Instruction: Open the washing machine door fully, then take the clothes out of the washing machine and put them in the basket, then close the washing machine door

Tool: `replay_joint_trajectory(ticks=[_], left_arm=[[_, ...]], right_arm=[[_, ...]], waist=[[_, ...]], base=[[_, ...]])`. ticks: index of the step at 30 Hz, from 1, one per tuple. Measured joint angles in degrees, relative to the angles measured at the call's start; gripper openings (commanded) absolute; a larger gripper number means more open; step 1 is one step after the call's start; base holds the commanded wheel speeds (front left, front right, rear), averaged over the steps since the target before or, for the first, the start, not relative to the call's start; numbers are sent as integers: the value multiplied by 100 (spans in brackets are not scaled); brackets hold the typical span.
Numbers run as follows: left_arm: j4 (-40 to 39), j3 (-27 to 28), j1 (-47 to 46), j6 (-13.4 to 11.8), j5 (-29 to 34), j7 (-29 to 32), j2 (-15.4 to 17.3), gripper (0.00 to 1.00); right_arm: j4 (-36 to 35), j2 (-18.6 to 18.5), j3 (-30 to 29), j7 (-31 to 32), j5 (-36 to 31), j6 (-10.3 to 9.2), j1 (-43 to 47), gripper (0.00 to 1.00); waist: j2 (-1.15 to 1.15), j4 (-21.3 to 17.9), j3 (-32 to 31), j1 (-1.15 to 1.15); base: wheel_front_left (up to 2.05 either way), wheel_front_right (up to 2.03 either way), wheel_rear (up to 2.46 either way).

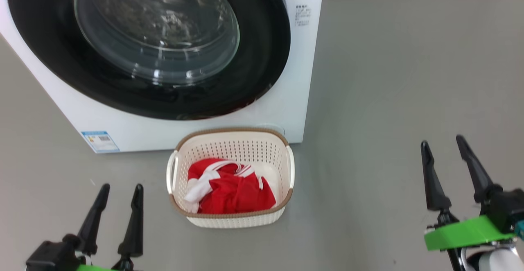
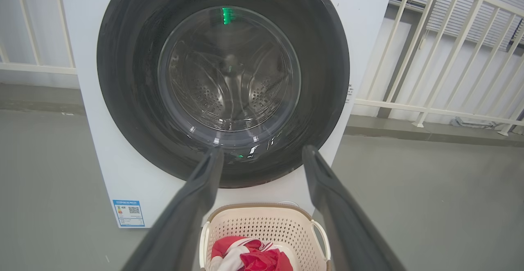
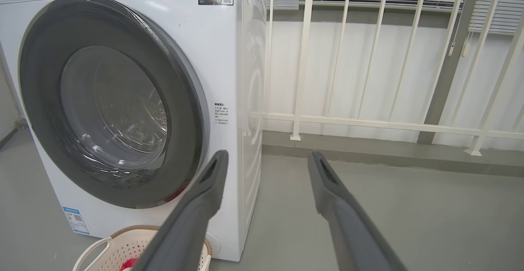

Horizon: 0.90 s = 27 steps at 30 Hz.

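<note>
Both arms sit low and well apart, fingers pointing toward the machine. The left gripper [image 1: 122, 187] and the right gripper [image 1: 442, 141] each hold 2 fingers spread wide, empty. Between them, nearer the left one, the basket [image 1: 233, 131] stands on the floor [image 1: 389, 99] just in front of the washing machine [image 1: 163, 134], with the red, white-banded clothes [image 1: 235, 193] heaped inside. Above it the washing machine door [image 1: 264, 58] sits shut, a glossy black rim around clear glass.

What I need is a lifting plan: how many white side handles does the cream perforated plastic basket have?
2. The left white side handle and the right white side handle sit on opposite ends of the cream perforated plastic basket, seen in the head view. Neither is hidden.
</note>
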State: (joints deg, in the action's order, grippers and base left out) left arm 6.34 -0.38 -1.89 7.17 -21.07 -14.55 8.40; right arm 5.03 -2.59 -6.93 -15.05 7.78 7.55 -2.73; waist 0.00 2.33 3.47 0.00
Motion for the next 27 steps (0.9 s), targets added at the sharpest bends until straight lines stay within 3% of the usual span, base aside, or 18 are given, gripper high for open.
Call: replay_joint_trajectory(ticks=[10,21,22,27], left_arm=[[3,13,345,0,103,0,20,100],[-113,-57,437,0,-104,0,49,100],[-127,-56,438,-1,-114,2,57,0],[227,-130,578,-8,-121,42,-115,0]], right_arm=[[-255,32,-99,1,90,0,649,100],[-269,46,-157,0,247,0,775,100],[-256,49,-156,-1,257,0,777,0],[145,165,-137,0,257,0,911,0]], waist=[[0,2,-369,0],[0,38,-548,0],[0,39,-560,0],[0,40,-562,0]], base=[[0,0,0],[0,0,0],[0,0,0],[0,0,0]])
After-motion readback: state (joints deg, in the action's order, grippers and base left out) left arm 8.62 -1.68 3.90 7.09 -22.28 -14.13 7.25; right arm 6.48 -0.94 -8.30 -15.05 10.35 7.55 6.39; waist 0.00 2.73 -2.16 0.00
